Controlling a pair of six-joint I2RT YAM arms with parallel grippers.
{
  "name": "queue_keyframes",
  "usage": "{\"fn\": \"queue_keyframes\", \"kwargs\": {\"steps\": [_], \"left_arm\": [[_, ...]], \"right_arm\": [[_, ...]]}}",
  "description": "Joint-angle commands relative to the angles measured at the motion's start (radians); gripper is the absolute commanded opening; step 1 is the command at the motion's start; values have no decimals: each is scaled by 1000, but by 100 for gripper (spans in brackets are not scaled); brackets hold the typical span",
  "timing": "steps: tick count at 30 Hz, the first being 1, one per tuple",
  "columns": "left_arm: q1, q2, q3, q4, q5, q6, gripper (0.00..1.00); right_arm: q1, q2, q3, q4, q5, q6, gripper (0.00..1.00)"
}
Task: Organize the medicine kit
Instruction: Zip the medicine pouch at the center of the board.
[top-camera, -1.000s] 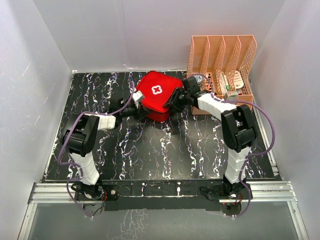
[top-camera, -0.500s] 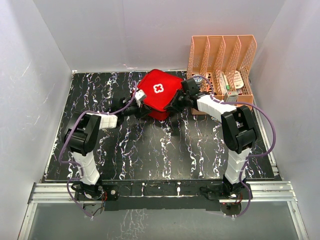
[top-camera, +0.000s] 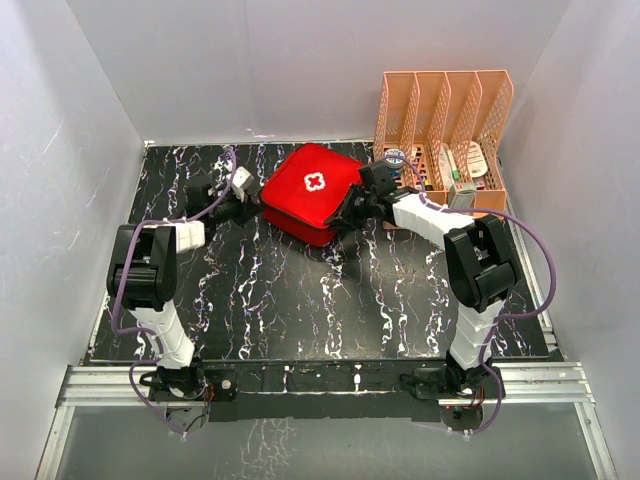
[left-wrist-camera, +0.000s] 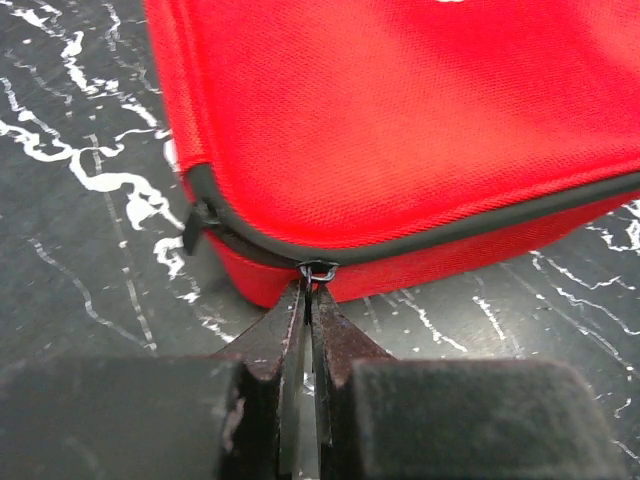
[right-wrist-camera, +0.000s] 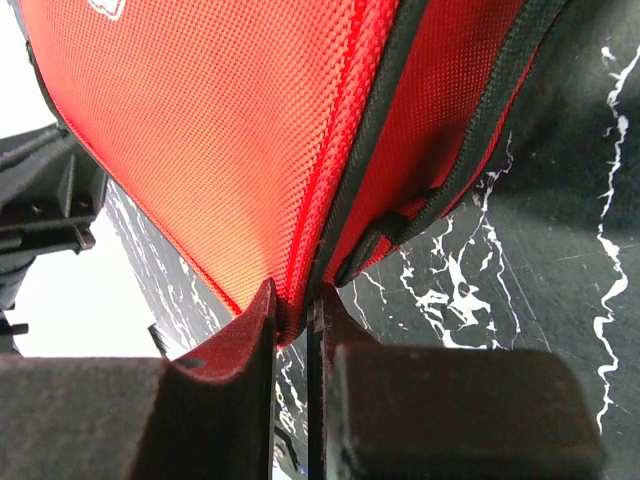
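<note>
The red medicine kit (top-camera: 312, 185) lies at the back middle of the table, lid down, its white cross facing up. My left gripper (top-camera: 255, 198) is at the kit's left edge. In the left wrist view it (left-wrist-camera: 310, 290) is shut on the small metal zipper pull (left-wrist-camera: 318, 270), which sits on the black zip track of the kit (left-wrist-camera: 400, 120). My right gripper (top-camera: 352, 208) is at the kit's right edge. The right wrist view shows it (right-wrist-camera: 293, 300) shut on the seam edge of the red kit (right-wrist-camera: 230, 130). The kit's inside is hidden.
An orange-pink file rack (top-camera: 445, 140) stands at the back right, close behind the right arm, with small packets in its slots. The black marbled table (top-camera: 300, 300) is enclosed by white walls on the left, back and right.
The left gripper has moved left along the kit's edge, still shut. The right gripper has closed on the kit's right edge. The kit's lid has come down flatter and the kit has shifted slightly left.
</note>
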Motion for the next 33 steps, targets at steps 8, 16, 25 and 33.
{"fn": "queue_keyframes", "kwargs": {"steps": [8, 16, 25, 33], "left_arm": [[89, 105, 190, -48, -51, 131, 0], [94, 204, 345, -73, -49, 177, 0], [94, 298, 512, -119, -23, 201, 0], [90, 349, 621, -154, -34, 198, 0]], "right_arm": [[-2, -91, 4, -74, -36, -113, 0], [-2, -115, -16, -110, -52, -154, 0], [7, -130, -37, -136, -45, -173, 0], [59, -126, -28, -162, -48, -177, 0]]}}
